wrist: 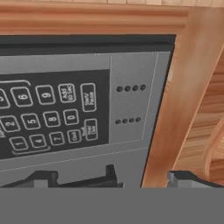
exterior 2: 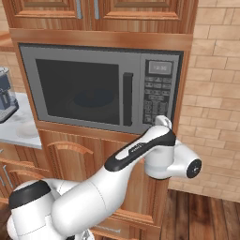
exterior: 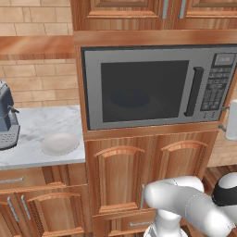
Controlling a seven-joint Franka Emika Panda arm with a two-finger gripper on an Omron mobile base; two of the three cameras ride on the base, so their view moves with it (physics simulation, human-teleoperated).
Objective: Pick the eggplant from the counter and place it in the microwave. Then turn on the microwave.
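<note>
The grey microwave (exterior: 139, 60) sits built into the wooden cabinet column, its dark glass door shut and its vertical handle (exterior: 194, 91) to the right of the glass. My gripper (wrist: 113, 178) is open, close in front of the lower right of the button panel (wrist: 48, 113). Its fingertips (wrist: 41, 177) straddle the panel's bottom edge and the wooden frame post (wrist: 175, 109). In the right base view my arm reaches up to the panel (exterior 2: 157, 93), with the hand (exterior 2: 163, 123) at its lower right corner. The eggplant is out of view. The marbled counter (exterior: 41, 122) lies to the left.
A grey coffee machine (exterior: 7, 115) stands on the counter at far left, and a white rounded dish (exterior: 60, 143) lies near the counter's front edge. Wooden cabinet doors (exterior: 120, 176) are below the microwave. A brick wall (exterior 2: 211, 93) and wood floor (exterior 2: 206, 215) are to the right.
</note>
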